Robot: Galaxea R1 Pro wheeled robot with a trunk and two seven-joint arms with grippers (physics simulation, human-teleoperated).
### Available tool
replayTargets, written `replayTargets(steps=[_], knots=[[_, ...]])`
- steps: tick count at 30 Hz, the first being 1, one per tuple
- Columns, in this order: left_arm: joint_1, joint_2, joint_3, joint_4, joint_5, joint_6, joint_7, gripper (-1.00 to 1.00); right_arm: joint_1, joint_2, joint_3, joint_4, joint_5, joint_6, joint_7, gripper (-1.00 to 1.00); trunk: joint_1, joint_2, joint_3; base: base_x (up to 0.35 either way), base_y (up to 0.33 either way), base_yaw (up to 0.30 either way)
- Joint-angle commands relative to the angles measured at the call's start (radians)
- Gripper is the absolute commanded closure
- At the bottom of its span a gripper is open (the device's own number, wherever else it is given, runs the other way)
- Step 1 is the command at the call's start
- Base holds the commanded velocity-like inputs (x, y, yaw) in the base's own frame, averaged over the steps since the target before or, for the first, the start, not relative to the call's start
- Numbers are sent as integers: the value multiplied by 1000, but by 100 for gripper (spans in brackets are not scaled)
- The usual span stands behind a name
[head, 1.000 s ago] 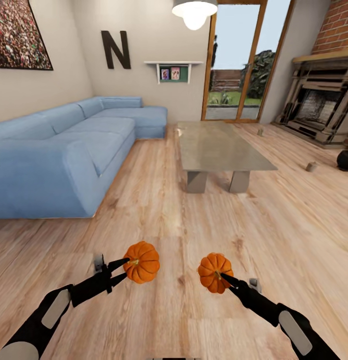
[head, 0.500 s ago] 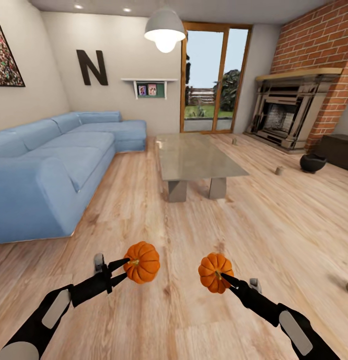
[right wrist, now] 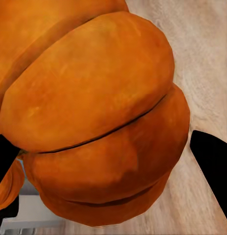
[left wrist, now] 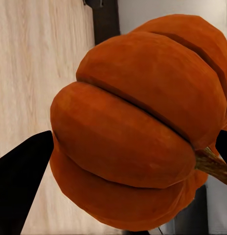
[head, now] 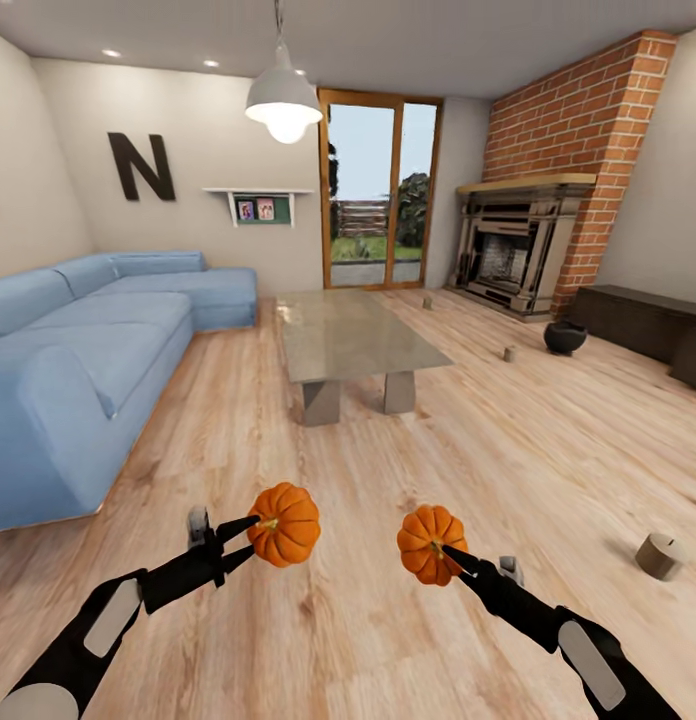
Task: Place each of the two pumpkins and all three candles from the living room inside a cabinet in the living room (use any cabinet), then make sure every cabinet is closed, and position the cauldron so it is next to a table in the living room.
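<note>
Each of my grippers holds a pumpkin low in the head view. My left gripper (head: 254, 528) is shut on one orange pumpkin (head: 285, 524) (left wrist: 138, 132). My right gripper (head: 446, 553) is shut on the other pumpkin (head: 429, 543) (right wrist: 94, 112). The glossy grey table (head: 358, 335) stands ahead at mid-room. The black cauldron (head: 565, 337) sits on the floor near the fireplace. One candle (head: 659, 556) lies on the floor close at the right, another candle (head: 509, 353) is near the cauldron, and a third candle (head: 426, 301) is beyond the table. The low dark cabinet (head: 638, 320) runs along the right wall.
A blue corner sofa (head: 88, 340) lines the left side. A brick fireplace (head: 513, 250) stands at the far right, and glass doors (head: 378, 195) are in the back wall. Open wood floor lies between me and the cabinet.
The camera has swung to the right, bringing the cabinet and the near candle into view and shifting the sofa and table leftward. Both grippers still hold their pumpkins in the same pose.
</note>
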Motion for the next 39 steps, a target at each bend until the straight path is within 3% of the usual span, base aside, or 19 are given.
replayTargets(steps=[1,14,39], knots=[[0,0,1,0,1,4,-1,100,-1,0,-1,0,-5,7,-2,100,-1,0,3,0,0,-63],[0,-1,-2,0,2,4,-1,100,0,-1,-2,2,-4,9,20,100,-6,3,54,0,0,-141],[0,0,4,0,2,4,-1,100,0,-2,-2,9,-5,10,19,100,-102,178,140,0,0,-285]])
